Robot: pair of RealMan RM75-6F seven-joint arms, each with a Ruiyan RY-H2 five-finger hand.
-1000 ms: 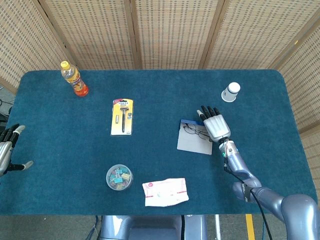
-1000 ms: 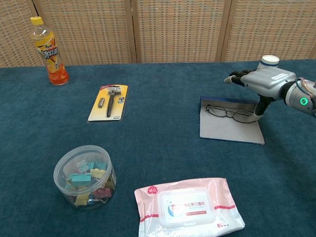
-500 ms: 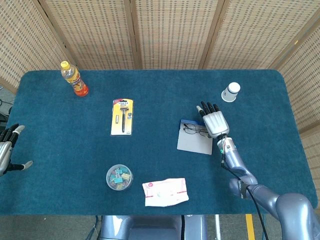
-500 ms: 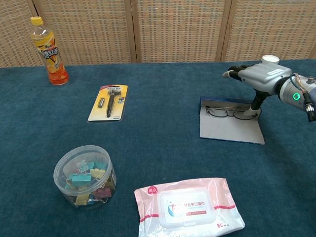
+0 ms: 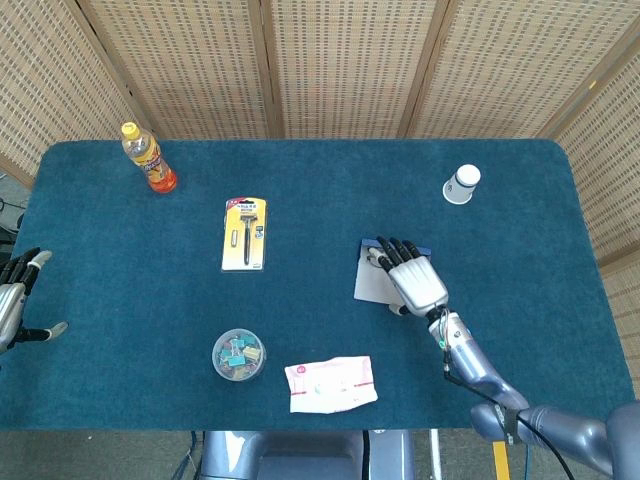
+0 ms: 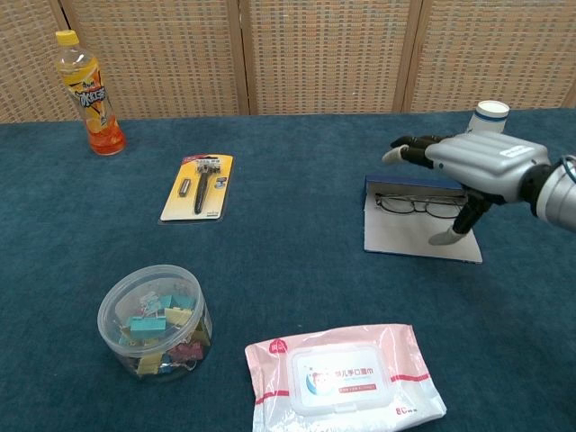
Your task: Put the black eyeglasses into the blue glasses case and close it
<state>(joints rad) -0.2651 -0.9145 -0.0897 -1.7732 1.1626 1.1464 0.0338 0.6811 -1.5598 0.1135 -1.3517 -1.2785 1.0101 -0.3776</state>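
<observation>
The blue glasses case [image 6: 416, 236] lies open and flat on the table's right half, grey lining up; in the head view the case [image 5: 372, 287] shows left of my hand. The black eyeglasses [image 6: 421, 205] lie along its far edge, and in the head view the eyeglasses [image 5: 374, 256] are mostly covered. My right hand [image 6: 475, 164] hovers palm down over the case with fingers spread, holding nothing; the head view shows the right hand [image 5: 412, 279] above the case's right part. My left hand [image 5: 15, 295] hangs open over the table's left edge.
An orange drink bottle [image 6: 85, 94] stands far left. A packaged razor [image 6: 201, 185] lies mid-table. A tub of binder clips [image 6: 156, 320] and a wet-wipes pack [image 6: 346, 377] sit near the front edge. A white cup [image 6: 490, 114] stands behind the case.
My right hand has moved back and to the left, from the case's far right corner to over the case. The eyeglasses, the case and my left hand have not moved.
</observation>
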